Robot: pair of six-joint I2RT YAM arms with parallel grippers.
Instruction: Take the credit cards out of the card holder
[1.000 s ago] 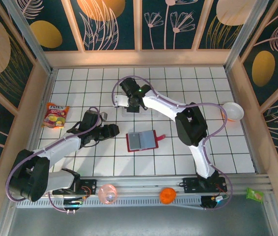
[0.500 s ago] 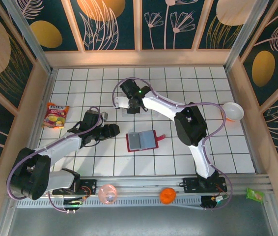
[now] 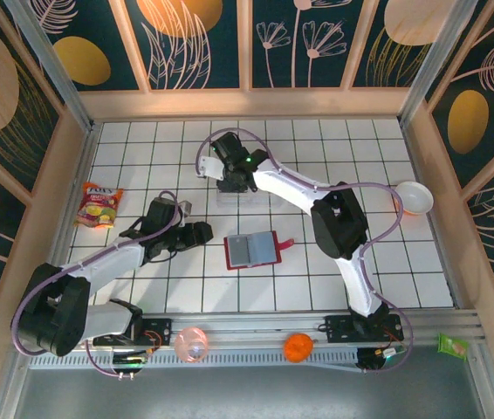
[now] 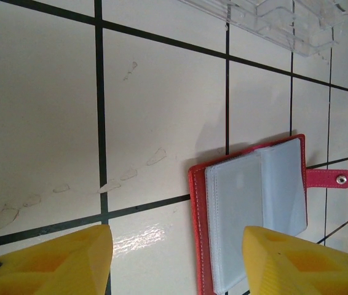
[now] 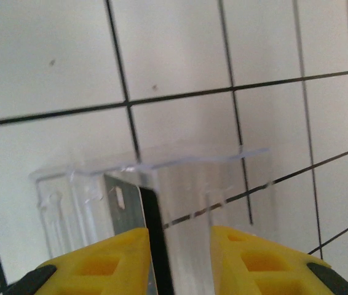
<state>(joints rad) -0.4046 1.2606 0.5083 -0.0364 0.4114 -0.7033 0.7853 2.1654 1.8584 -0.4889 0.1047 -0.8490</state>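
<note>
1. The card holder (image 3: 251,250) lies open near the middle of the white tiled surface (image 3: 387,271). Its grey-blue pockets face up and its snap tab (image 3: 287,243) points to 3 o'clock.
2. The left claw (image 3: 200,232) is near the holder's 9 o'clock side, fingers spread wide with nothing between them.
3. The right claw (image 3: 232,182) is at about 11 o'clock from the holder, over a clear tray (image 5: 205,172).
4. One credit card (image 5: 130,209) stands on edge in that tray, silvery with a dark edge.
5. The right claw's fingers stand apart either side of the card, with a gap showing.
</note>
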